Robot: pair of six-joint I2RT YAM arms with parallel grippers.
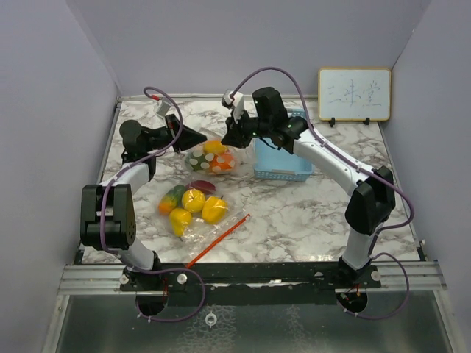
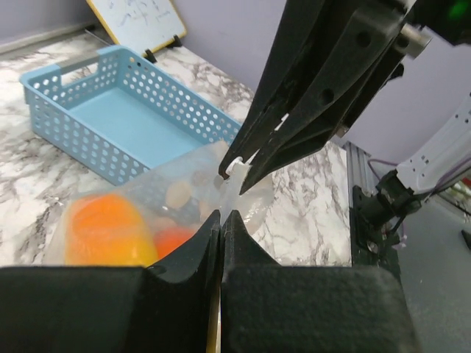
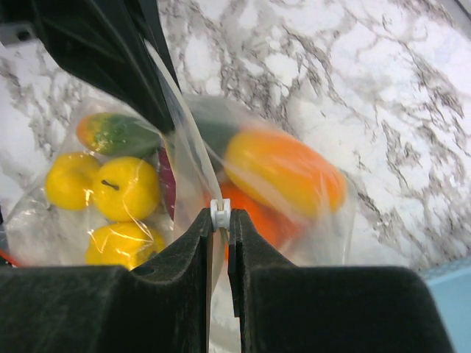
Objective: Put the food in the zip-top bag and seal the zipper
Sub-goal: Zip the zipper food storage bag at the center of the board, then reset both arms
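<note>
The zip-top bag (image 1: 213, 160) hung off the marble table (image 1: 309, 213) between the arms, with orange and yellow food (image 3: 283, 169) inside. The left gripper (image 1: 200, 137) was clamped shut on the bag's top edge. The right gripper (image 1: 227, 138) pinched the white slider (image 3: 219, 212) just beside it. The zip line ran from hand to hand (so I judged), so the slider's travel lay along that short, taut stretch. The right arm was the one placed to pull.
</note>
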